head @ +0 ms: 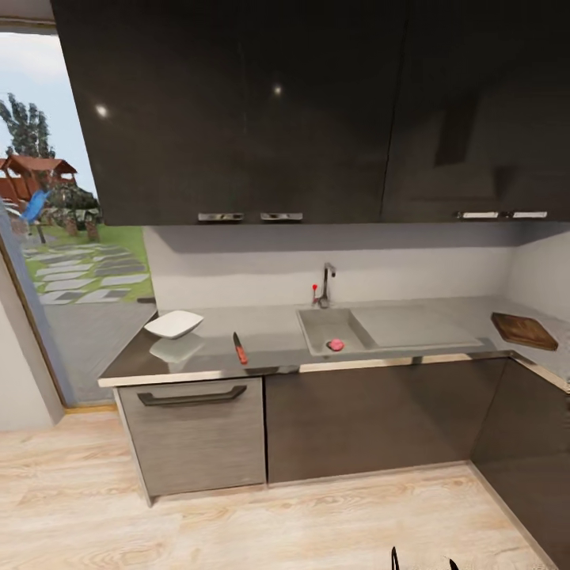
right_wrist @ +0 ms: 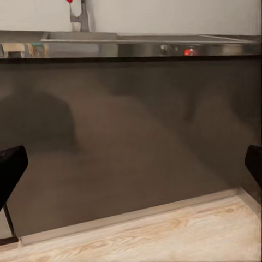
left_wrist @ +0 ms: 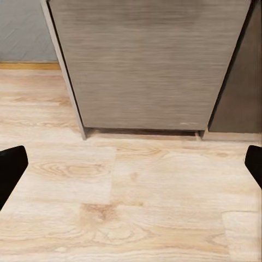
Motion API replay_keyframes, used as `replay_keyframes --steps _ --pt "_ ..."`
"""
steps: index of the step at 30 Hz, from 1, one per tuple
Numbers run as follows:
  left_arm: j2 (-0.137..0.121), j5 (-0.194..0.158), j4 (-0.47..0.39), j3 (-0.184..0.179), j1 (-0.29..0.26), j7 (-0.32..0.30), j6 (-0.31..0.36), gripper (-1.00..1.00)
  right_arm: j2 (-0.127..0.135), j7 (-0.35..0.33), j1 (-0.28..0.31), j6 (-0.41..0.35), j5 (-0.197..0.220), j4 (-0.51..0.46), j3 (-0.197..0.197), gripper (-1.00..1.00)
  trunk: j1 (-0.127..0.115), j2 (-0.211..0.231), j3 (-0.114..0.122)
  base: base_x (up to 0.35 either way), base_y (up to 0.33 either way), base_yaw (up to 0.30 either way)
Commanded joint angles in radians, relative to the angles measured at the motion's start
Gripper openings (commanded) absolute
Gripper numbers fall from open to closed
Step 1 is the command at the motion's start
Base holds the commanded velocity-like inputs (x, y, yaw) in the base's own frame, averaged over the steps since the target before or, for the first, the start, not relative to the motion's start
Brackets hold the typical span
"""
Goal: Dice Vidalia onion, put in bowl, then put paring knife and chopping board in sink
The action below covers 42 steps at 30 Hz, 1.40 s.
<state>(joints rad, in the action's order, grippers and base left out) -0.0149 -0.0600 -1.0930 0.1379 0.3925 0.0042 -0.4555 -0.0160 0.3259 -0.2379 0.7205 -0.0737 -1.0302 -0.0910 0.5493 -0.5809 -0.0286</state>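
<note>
Dark upper cabinets (head: pixel 317 111) hang over a glossy dark grey countertop (head: pixel 269 342) that runs above grey base cabinets (head: pixel 356 419) and a pale wood floor (head: pixel 277 522); at the far left an opening looks out on a garden. Set into the worktop is the steel sink (head: pixel 328 328), its flat drainboard stretching to the right and a curved tap (head: pixel 325 285) with a red knob behind the basin. The chopping board (head: pixel 524 330) lies at the right corner of the counter, well apart from the sink. The white bowl (head: pixel 174 323) sits near the counter's left end, and the paring knife (head: pixel 239 348) lies between bowl and basin, close to the front edge. The Vidalia onion (head: pixel 336 344) rests inside the basin near its front wall. In the wrist views, the left gripper (left_wrist: pixel 131 169) faces the floor before a cabinet door, its 2 fingers (left_wrist: pixel 11 166) spread wide and empty; the right gripper (right_wrist: pixel 131 169) faces the dark cabinet front below the sink, fingers (right_wrist: pixel 11 166) likewise wide apart.
</note>
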Motion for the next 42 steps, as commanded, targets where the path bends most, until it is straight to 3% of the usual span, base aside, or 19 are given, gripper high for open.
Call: replay_keyframes --steps 1,26,42 --pt "0.000 -0.006 -0.001 -0.001 0.000 0.000 -0.002 1.00 0.000 0.009 0.000 -0.001 -0.008 -0.001 -0.001 1.00 -0.003 0.006 0.003 0.000 0.000 -0.198" --pt "0.000 -0.006 -0.001 -0.001 0.000 0.000 -0.002 1.00 0.000 0.008 0.000 -0.001 -0.008 -0.001 -0.001 1.00 -0.099 0.181 0.110 0.000 0.000 -0.198" --pt "0.000 -0.006 -0.001 -0.001 0.000 0.000 -0.002 1.00 -0.001 0.008 0.000 -0.001 -0.009 -0.001 -0.001 1.00 -0.099 0.181 0.128 0.000 0.000 -0.198"
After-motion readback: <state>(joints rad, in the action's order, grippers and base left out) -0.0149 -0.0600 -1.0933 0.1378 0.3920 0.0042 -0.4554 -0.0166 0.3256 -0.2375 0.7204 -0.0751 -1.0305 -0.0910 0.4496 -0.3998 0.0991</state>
